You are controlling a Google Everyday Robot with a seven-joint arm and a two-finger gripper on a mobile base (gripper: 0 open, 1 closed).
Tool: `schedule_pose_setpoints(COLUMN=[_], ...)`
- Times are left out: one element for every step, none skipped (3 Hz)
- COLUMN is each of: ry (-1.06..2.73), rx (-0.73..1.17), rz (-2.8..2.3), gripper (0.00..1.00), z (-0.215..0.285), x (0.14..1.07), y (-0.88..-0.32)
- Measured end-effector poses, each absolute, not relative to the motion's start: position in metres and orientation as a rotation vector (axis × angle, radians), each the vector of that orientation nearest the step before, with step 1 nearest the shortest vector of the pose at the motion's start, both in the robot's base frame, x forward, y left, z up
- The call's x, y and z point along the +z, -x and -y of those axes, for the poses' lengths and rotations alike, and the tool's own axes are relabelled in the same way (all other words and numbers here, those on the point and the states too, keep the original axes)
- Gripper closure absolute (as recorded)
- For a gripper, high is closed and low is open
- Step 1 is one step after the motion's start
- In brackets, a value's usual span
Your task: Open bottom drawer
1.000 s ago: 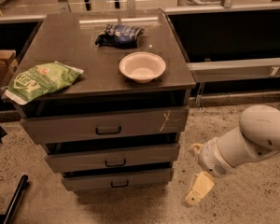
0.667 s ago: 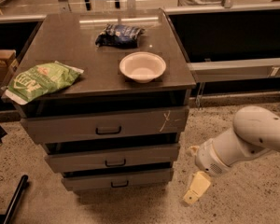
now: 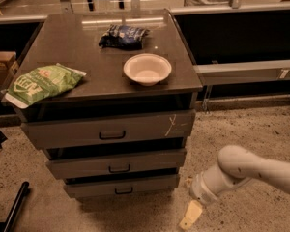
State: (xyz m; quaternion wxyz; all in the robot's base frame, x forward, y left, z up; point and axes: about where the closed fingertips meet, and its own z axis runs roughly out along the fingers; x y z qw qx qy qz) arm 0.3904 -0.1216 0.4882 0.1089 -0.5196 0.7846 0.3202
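Items on top of the cabinet [image 3: 87, 47] lie as they did a second ago, and all three drawer fronts are unmoved; the one change is to the right of the cabinet, where the arm [image 3: 246, 168] has sunk and the gripper [image 3: 191, 215] has come down and drifted a little toward the cabinet; it now hangs low by the cabinet's right front corner, near the level of the bottom drawer [image 3: 150, 183] but apart from it. You cannot tell from this view whether the gripper is open or closed; nothing shows in its hold. Judgement: this is an approach only; the dark bracket handle [image 3: 123, 191] at the centre of the cabinet's lowest front is not yet reached, and the drawer appears not drawn out. Materials, from the cabinet's left: a green crinkled snack bag [image 3: 43, 83], soft, overhanging the top's left edge; a dark glossy packet [image 3: 123, 36] toward the back; a pale shallow round bowl [image 3: 147, 69] near the front right; the top itself smooth and faintly reflective; fronts of flat grey metal, the upper one bearing a white scratch [image 3: 170, 124]; the arm a smooth white shell, its gripper pale yellow.
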Motion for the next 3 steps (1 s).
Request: schedule_pose_setpoints(ry=[1.503, 1.482, 1.481], rx=[1.044, 1.14, 1.141], rz=[-2.291, -2.295, -2.295], gripper=[0.0, 0.0, 0.0], z=[0.114, 0.104, 0.104], x=[0.411, 0.376, 0.376], y=[-0.373, -0.353, -0.352])
